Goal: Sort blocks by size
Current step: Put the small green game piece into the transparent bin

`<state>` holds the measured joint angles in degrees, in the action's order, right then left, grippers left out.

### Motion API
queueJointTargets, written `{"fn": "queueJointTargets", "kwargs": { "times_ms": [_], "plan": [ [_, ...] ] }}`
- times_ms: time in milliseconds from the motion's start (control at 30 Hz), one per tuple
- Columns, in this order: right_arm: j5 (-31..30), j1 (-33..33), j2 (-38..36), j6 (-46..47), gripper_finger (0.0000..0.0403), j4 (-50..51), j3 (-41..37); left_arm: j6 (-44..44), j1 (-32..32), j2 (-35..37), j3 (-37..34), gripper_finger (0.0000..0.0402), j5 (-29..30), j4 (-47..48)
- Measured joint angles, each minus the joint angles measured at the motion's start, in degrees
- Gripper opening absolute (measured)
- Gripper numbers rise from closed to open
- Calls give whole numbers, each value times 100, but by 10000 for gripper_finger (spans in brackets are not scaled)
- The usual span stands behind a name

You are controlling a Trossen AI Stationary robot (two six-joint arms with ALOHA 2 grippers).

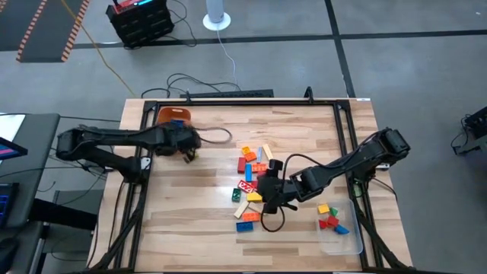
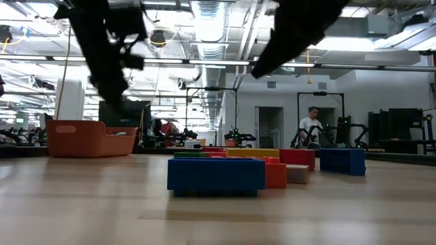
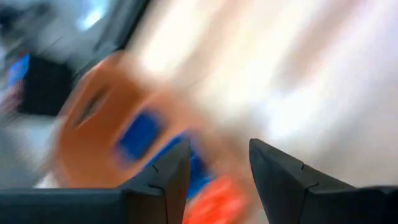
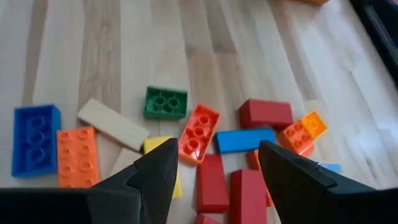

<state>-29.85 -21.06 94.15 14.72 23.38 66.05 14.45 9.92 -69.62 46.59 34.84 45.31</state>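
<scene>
The blocks (image 1: 255, 171) lie as a loose pile of coloured bricks on the wooden table, right of centre; in the right wrist view an orange brick (image 4: 199, 134), red bricks and a blue one (image 4: 245, 140) rest flat. My right gripper (image 1: 268, 194) (image 4: 214, 168) hangs open well above the pile's middle, with nothing between its fingers. My left gripper (image 1: 189, 152) (image 3: 217, 171) is open beside the orange bin (image 1: 169, 116) at the far left. That blurred wrist view shows blue blocks (image 3: 140, 134) inside the bin.
A clear tray (image 1: 350, 242) holding several small blocks sits at the near right corner. A cable loop (image 1: 217, 135) lies right of the bin. Black frame rails (image 1: 243, 99) border the table. In the low view a blue brick (image 2: 215, 175) lies nearest, and a person (image 2: 312, 126) is far off in the room.
</scene>
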Motion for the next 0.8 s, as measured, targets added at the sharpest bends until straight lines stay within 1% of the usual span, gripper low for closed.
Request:
{"fn": "queueJointTargets", "kwargs": {
  "times_ms": [100,200,267,367,433,567,667,800],
  "plan": [
    [7,19,7,70,255,71,-113,-241,-608,-175,4,159,-760,-1240],
    [8,69,7,135,255,57,-170,-778,-1264,-532,4,159,-1372,-2273],
    [84,101,7,138,255,76,-180,-1042,-1664,-817,7,159,-1481,-2767],
    [605,101,7,177,255,19,-176,-1026,-2076,-1310,41,159,-1499,-3359],
    [806,70,61,179,255,1,-173,-826,-2236,-1642,124,159,-1505,-3580],
    [872,-52,83,210,255,113,-184,-368,-2383,-2323,510,159,-1502,-3549],
    [871,-83,77,219,255,153,-182,-564,-2524,-2710,852,164,-1582,-3350],
    [861,-52,77,253,255,207,-178,-719,-2653,-2995,1225,169,-1660,-3239]
  ]
}}
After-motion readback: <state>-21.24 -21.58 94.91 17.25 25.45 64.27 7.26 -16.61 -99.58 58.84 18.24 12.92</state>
